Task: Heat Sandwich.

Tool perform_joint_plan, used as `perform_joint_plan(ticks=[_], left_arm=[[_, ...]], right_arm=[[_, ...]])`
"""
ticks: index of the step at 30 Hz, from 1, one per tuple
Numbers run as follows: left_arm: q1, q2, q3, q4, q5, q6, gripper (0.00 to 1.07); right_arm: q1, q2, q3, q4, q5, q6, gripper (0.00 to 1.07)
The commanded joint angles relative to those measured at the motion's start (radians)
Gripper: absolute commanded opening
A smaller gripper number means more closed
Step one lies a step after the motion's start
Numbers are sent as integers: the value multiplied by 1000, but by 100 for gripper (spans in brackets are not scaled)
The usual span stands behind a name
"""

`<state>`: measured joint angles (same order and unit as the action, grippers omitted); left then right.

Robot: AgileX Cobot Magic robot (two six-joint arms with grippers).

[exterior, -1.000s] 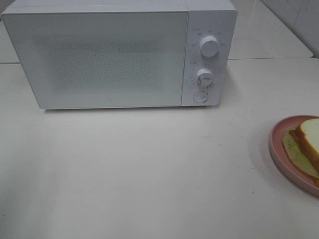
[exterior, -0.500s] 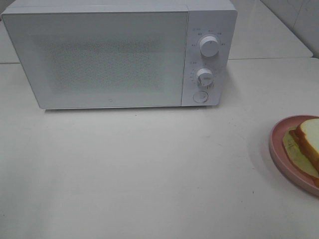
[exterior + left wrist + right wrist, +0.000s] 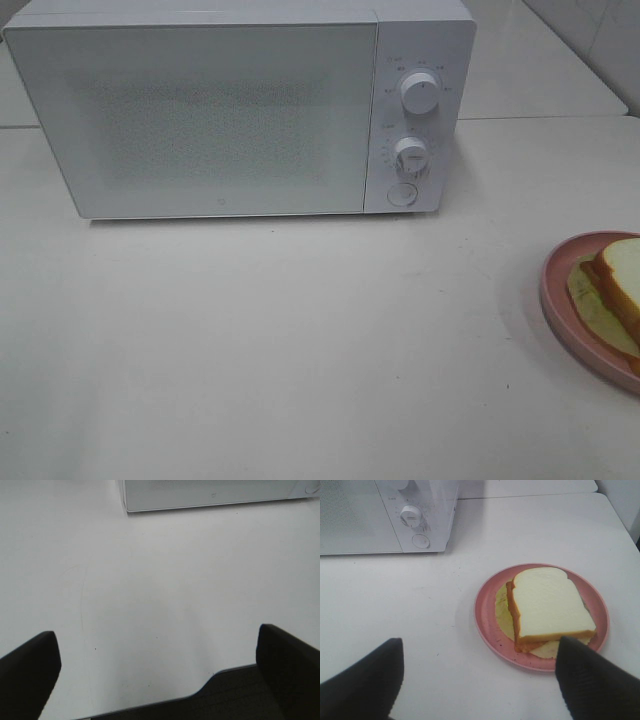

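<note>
White table [image 3: 300, 350], microwave [image 3: 200, 110] door closed: sandwich [image 3: 547, 607] on pink plate [image 3: 487, 620] lies at one o'clock from the right gripper [image 3: 477, 680], jaws spread and empty; the left gripper [image 3: 160, 660], also spread, is farther off.

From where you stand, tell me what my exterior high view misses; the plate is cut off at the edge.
Observer: The right wrist view shows the whole pink plate, with the sandwich lying on it.
Operator: Report the right tool.
Observer: The right tool is open, holding nothing, with the sandwich ahead of it.
Operator: Now the left one.
Observer: The left tool is open wide over bare table, with only the microwave corner ahead.
</note>
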<state>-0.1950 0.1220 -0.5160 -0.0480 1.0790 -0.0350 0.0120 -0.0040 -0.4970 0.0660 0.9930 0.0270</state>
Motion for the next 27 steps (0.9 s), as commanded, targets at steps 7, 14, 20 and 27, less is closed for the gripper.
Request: perform_joint_plan(ticks=[7, 14, 20, 27], left_arm=[[141, -150, 0, -11, -6, -8, 100], [146, -151, 0, -10, -6, -8, 100], [146, -150, 0, -10, -6, -8, 100], [146, -150, 0, -10, -6, -8, 100]], right_arm=[[-9, -28, 1, 1, -1, -4, 76], [-9, -28, 1, 1, -1, -4, 76], [-9, -28, 1, 1, -1, -4, 76], [-9, -28, 1, 1, -1, -4, 76]])
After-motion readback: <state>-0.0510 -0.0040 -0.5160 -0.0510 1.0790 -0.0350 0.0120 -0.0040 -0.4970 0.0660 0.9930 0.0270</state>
